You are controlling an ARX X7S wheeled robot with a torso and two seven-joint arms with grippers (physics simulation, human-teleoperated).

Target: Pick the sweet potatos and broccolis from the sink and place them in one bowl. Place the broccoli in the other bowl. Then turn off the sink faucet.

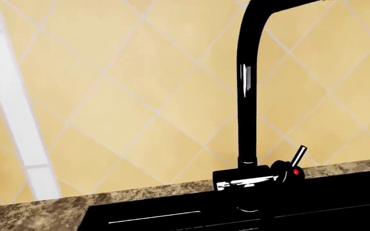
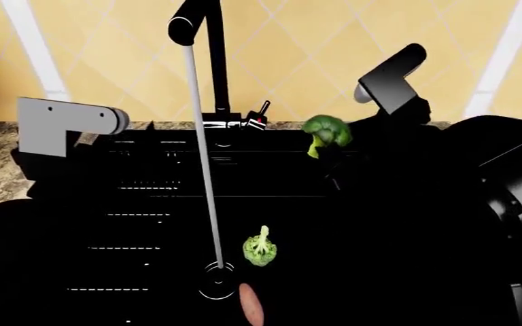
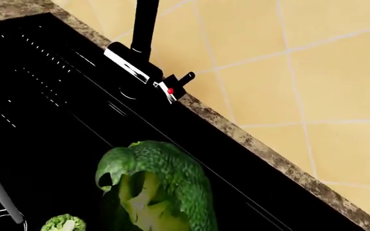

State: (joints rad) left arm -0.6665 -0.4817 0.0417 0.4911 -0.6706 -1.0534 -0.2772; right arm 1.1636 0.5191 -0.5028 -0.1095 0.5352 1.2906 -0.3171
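Right claw (image 2: 329, 151) is clamped on a broccoli (image 2: 325, 130), held up over the sink (image 2: 134, 204), right of the faucet (image 2: 214, 68).
Nearest the camera, a sweet potato (image 2: 251, 303) and second broccoli (image 2: 260, 248) lie by the drain, closer to the right arm. Only the right wrist view shows the floret close up; the left claw's state I can't tell. No bowls in view.

No legible text, label, brand name or number appears in any view. The only sign-like mark is a small red dot on the faucet handle (image 1: 295, 172), beside the black faucet base; it carries no readable character.
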